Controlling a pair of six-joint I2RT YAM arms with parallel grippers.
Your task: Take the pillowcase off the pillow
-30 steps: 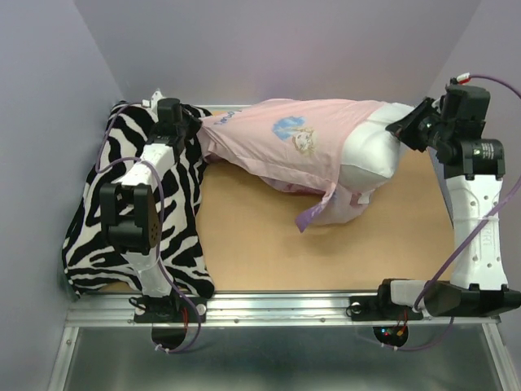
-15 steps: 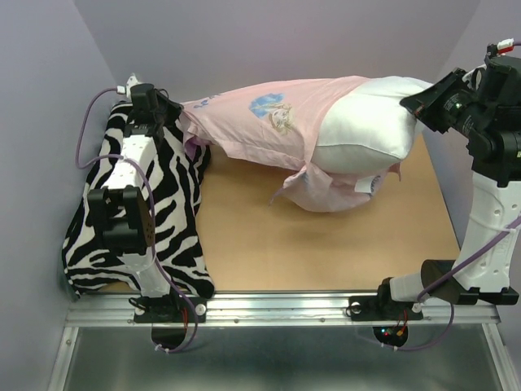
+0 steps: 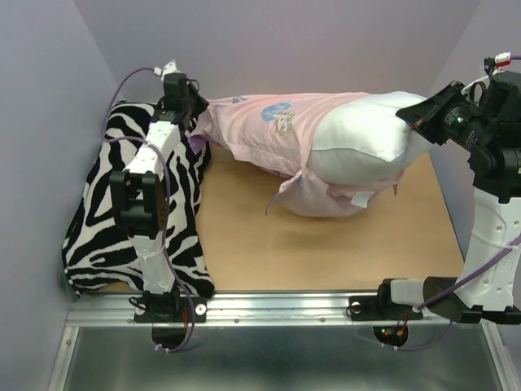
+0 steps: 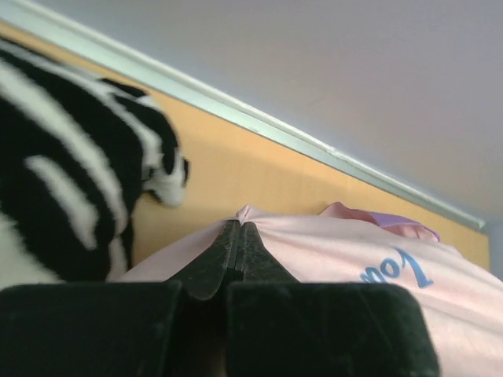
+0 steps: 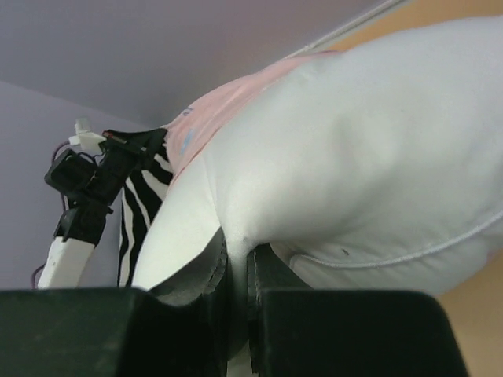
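While lilac walls box in the tan worktop, the top view shows the pillow stretched between both arms, pillowcase half off, zebra pillow at left under the left arm. Left wrist: left claw clenched on the pillowcase edge. Right wrist: right claw clamped on a pillow corner.

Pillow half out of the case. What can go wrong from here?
Left gripper pinches only a small fold of the pillowcase; the thin fabric may slip. Right gripper holds just a corner of the pillow; it may pull free. The case's opening is bunched around the pillow's middle and may bind.
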